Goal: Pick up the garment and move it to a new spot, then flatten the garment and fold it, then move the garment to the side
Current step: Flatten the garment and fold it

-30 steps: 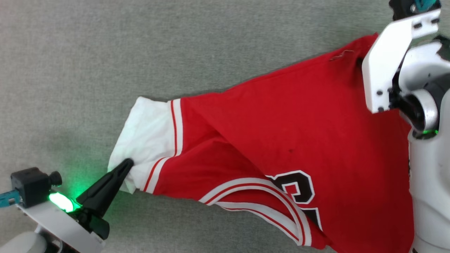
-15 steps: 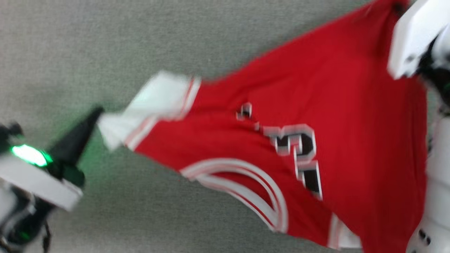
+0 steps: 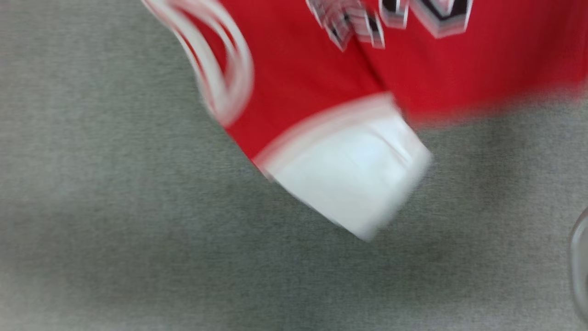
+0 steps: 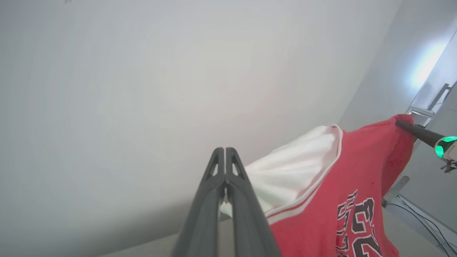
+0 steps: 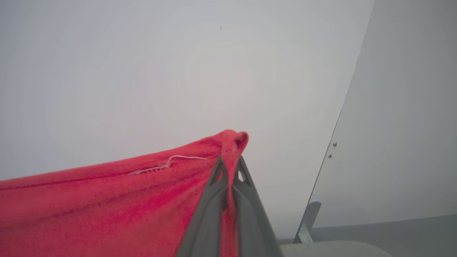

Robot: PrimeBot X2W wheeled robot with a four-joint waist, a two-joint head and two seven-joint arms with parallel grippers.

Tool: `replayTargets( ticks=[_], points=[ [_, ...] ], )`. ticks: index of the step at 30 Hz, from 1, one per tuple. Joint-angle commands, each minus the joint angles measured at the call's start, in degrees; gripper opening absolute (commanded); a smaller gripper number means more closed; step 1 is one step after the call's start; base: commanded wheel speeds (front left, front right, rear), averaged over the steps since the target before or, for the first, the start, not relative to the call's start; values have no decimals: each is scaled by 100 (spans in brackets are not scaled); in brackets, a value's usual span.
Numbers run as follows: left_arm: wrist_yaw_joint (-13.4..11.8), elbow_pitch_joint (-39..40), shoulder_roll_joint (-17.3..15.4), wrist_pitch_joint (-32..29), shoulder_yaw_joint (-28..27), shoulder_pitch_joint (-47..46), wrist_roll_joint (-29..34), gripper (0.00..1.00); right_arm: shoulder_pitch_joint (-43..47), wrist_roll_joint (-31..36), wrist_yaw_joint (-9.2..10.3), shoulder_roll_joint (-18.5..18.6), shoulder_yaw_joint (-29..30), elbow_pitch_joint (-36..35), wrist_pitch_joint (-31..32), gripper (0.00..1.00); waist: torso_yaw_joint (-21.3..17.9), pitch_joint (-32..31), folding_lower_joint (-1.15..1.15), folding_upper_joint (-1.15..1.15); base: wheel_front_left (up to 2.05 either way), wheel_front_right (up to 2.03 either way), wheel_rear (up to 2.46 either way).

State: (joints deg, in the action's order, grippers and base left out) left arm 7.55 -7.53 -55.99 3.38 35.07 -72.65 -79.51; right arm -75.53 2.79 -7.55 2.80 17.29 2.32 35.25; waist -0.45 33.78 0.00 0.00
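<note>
My left gripper point(image 4: 225, 159) pinching the garment point(image 4: 360, 167) by its white sleeve edge, my right gripper point(image 5: 230, 166) clamping a red corner, grey carpet point(image 3: 115, 230) open below

- The left gripper point(image 4: 225, 151) has two long, dark grey fingers point(image 4: 203, 214) that taper to narrow tips, each with a triangular cut-out near its end.
- The right gripper point(image 5: 229, 162) has matching grey fingers point(image 5: 209, 221) with the same cut-outs.
- In the left wrist view, a glowing green light point(image 4: 444, 145) sits at its base, with thin wires point(image 4: 449, 166) just beneath.

Grey carpet floor point(image 3: 92, 239), pale plain wall point(image 4: 142, 71)
</note>
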Motion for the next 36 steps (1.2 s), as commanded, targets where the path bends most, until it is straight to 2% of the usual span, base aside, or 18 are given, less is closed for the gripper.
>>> replayTargets(
  ticks=[1, 7, 9, 12, 14, 17, 21, 22, 26, 30, 34, 36],
  points=[
    [-14, -215, 31, -36, -86, -365, -21, 0, -274, 37, 11, 20, 82, 67, -187, 0, -168, 124, 0, 0, 0, 0, 0],
    [-14, -1342, 579, -183, -360, -2304, -248, 0, -1527, 197, 13, 25, 418, 803, -1172, 0, -330, 139, 0, 0, 0, 0, 0],
    [-15, -1599, 733, -226, -442, -2622, -441, 0, -1720, 282, 17, 27, 525, 1111, -1360, 0, -344, 120, 0, 0, 0, 0, 0],
    [-15, -1643, 748, -243, -311, -2627, -479, 0, -1670, 385, 16, 23, 549, 1430, -1479, 0, -298, 125, 0, 0, 0, 0, 0],
    [-15, -1580, 713, -237, -211, -2304, -586, 0, -1462, 377, 16, 27, 543, 1563, -1542, 0, -262, 131, 0, 0, 0, 0, 0],
    [-14, -1098, 540, 27, 68, -1246, -758, 0, -735, 175, 15, 27, 372, 1700, -1545, 0, -179, 109, 0, 0, 0, 0, 0],
    [-13, -465, 330, 439, 224, 144, -1030, 0, 370, -104, 12, 23, 3, 1354, -1357, 0, -179, 77, 0, 0, 0, 0, 0],
    [-13, -309, 366, 609, 235, 531, -1182, 0, 715, -77, 11, 19, -68, 1214, -1282, 0, -174, 49, 0, 0, 0, 0, 0],
    [-12, 246, 260, 1052, 183, 1904, -1274, 0, 2046, -411, 11, 12, -392, 359, -755, 0, -118, -19, 0, 0, 0, 0, 0],
    [-12, 837, 297, 1166, -26, 3133, -1063, 0, 3452, -869, 11, 18, -534, -808, -187, 0, -92, -93, 0, 0, 0, 0, 0],
    [-12, 1474, 321, 1168, -482, 4243, -712, 0, 4729, -1310, 11, 14, -561, -1937, 268, 0, -80, -225, 0, 0, 0, 0, 0],
    [-12, 1812, 239, 1173, -697, 4747, -332, 0, 5299, -1521, 11, 12, -545, -2379, 449, 0, -94, -304, 0, 0, 0, 0, 0]
  ],
)
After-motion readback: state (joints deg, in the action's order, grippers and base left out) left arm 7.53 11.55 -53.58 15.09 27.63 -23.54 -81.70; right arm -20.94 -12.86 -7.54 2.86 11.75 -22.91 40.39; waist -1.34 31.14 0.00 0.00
